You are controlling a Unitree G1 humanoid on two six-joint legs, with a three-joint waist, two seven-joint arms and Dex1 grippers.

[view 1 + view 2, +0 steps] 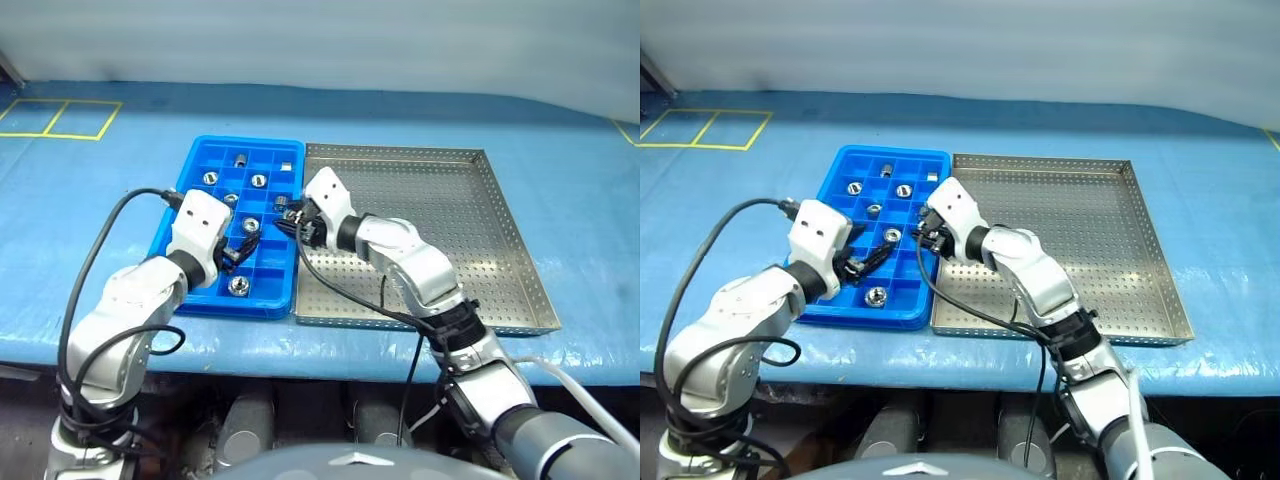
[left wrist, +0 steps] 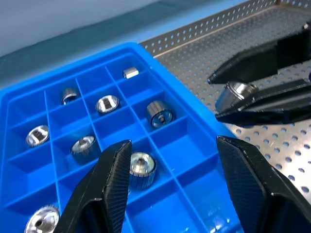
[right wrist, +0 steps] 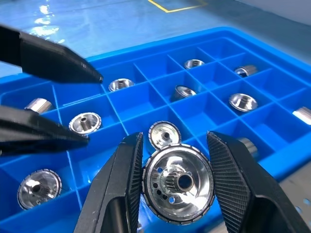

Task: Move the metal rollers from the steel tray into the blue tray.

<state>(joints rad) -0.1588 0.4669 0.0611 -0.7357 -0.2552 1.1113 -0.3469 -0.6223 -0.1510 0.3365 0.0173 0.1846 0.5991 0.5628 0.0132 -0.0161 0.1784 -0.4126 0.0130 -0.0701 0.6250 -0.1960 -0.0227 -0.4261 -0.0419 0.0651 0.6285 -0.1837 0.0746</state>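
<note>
Right hand (image 3: 177, 187) clamped on roller (image 3: 179, 183), above blue tray (image 1: 195, 160) edge beside steel tray (image 1: 470, 240). Left hand (image 2: 172, 187) fingers apart, empty, over blue tray. Other rollers (image 2: 106, 103) in compartments.

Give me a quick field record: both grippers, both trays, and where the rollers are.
right gripper: shut on a metal roller, above the blue tray's edge beside the steel tray
left gripper: open, empty, over the blue tray
blue tray: several rollers in separate compartments
steel tray: no loose rollers visible
</note>
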